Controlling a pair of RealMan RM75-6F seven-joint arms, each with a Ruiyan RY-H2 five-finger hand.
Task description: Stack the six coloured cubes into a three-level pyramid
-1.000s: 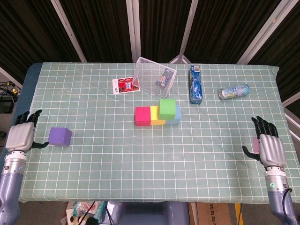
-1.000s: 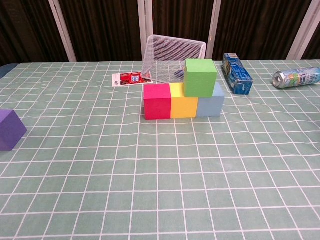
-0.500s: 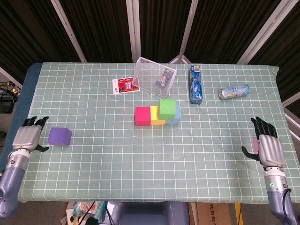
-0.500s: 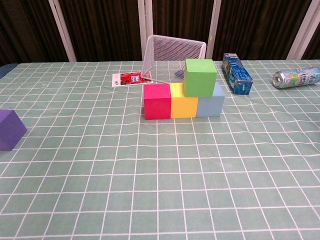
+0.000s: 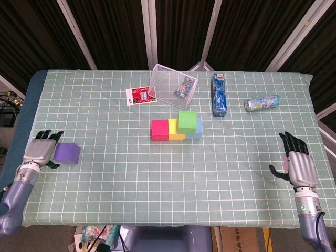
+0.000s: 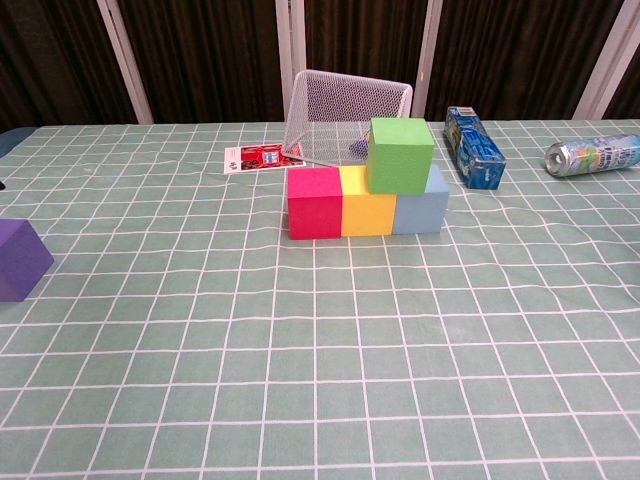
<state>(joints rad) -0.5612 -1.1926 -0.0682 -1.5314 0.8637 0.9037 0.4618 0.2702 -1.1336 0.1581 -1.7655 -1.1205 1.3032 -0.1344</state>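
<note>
Head view: take the green cube (image 5: 187, 122) as the landmark. It sits on the second level, over the seam between the yellow cube (image 5: 176, 129) and the pale blue cube (image 5: 197, 128); the red cube (image 5: 159, 130) closes the row of 3 at its left end. The purple cube (image 5: 67, 153) lies well apart from the green cube, far to its left and nearer the front edge of the table (image 5: 157, 194). The left hand (image 5: 42, 150) is just beside the purple cube's left face, fingers reaching along it; whether they grip it or only touch it I cannot tell. The right hand (image 5: 295, 164) hovers far right of the green cube, fingers spread, and a strip of pink shows against its palm, which may be the sixth cube, though it is too hidden to say.

Chest view: the green cube (image 6: 400, 155) stands squarely on the row, with the purple cube (image 6: 18, 259) at the far left frame edge; only a black fingertip of the left hand shows here, at the left frame edge.

The purple cube looks like light foam with matte, grippy faces and some give, so it is best taken by 2 opposite flat sides near mid-height, with gentle pressure.
</note>
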